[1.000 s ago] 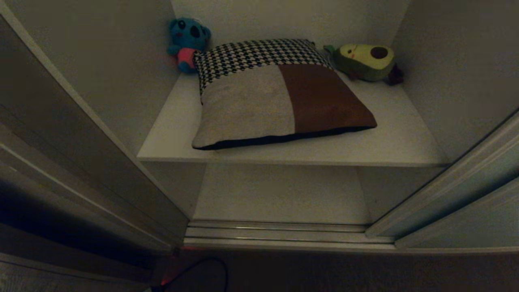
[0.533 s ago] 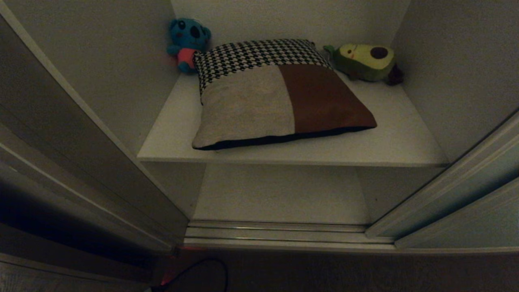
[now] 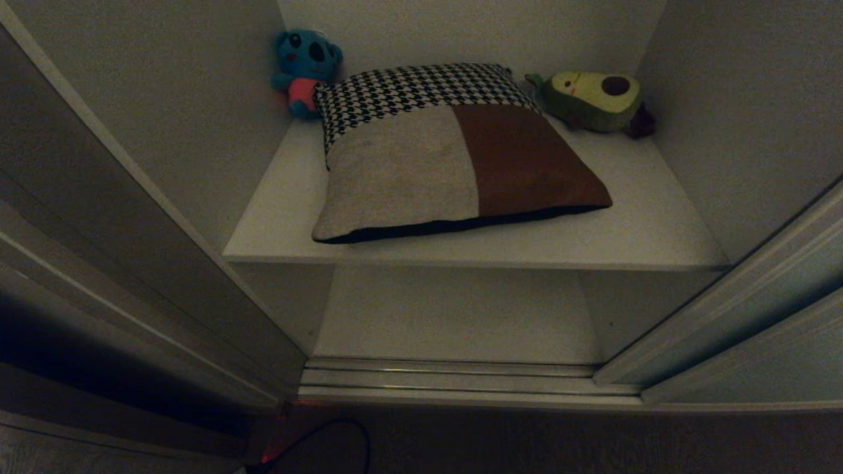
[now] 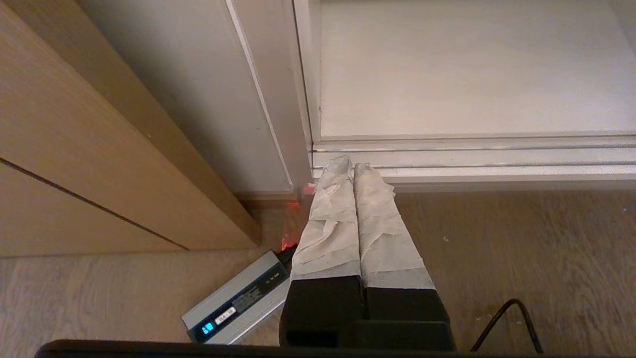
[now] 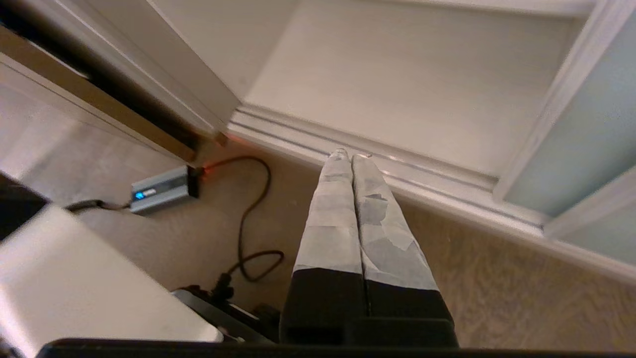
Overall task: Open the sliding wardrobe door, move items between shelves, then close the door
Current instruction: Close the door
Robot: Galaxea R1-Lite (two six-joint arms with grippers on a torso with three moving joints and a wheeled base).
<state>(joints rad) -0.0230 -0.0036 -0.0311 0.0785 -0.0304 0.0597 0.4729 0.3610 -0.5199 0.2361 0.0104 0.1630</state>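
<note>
Cushion (image 3: 454,158) underside hidden against shelf (image 3: 632,230)

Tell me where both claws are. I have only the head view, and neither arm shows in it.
Observer: The left claw is shut and empty, hanging low and pointing at the floor track by the wardrobe's left corner.
Operator: Give me the right one.
Observer: The right claw is also shut and empty. It points at the same track, with the sliding wardrobe door off to its side.
Operator: Report anything on the floor.
Observer: A grey power brick with a lit blue indicator lies on the wooden floor before the brown side panelling, and its black cable loops nearby.
</note>
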